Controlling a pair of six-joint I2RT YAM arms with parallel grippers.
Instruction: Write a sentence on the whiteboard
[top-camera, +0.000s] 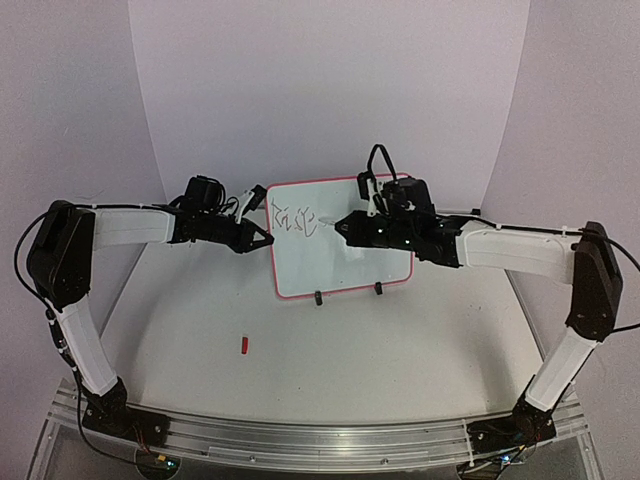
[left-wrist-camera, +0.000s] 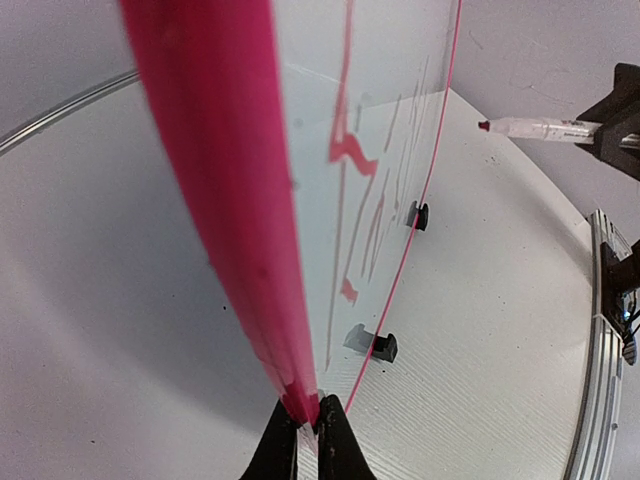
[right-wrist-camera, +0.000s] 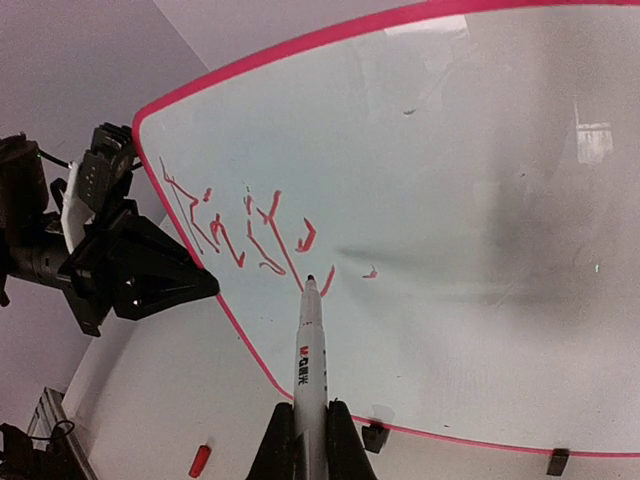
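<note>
A: Position check. The whiteboard (top-camera: 345, 258) stands upright on its two clip feet (top-camera: 318, 297) on the worktop (top-camera: 420, 345). The left fingers (left-wrist-camera: 278, 452) are clenched on the board's left frame edge. The right fingers (right-wrist-camera: 342, 452) grasp a marker (right-wrist-camera: 310, 360), with its tip just off the board face, right of the scrawl (right-wrist-camera: 240, 235).

B: We see a few clusters of broken strokes so far, roughly like characters. Most of the sentence is not yet written.

A: The main risk, as we judge it, is that the board is held at one edge only. If we press on its right part it may swing back about that grip, or the feet may skid. Either way the strokes would skip or wander.

B: If we press too lightly, the line breaks up. The marker is also gripped far back from its tip, so a side load could twist it in the fingers.

A: The second line goes below the scrawl. We fear the marker hand dragging through fresh ink there.

B: The cap (top-camera: 246, 346) lies in front of the board, well apart. It is no obstacle, but the uncapped tip could dry out.
</note>
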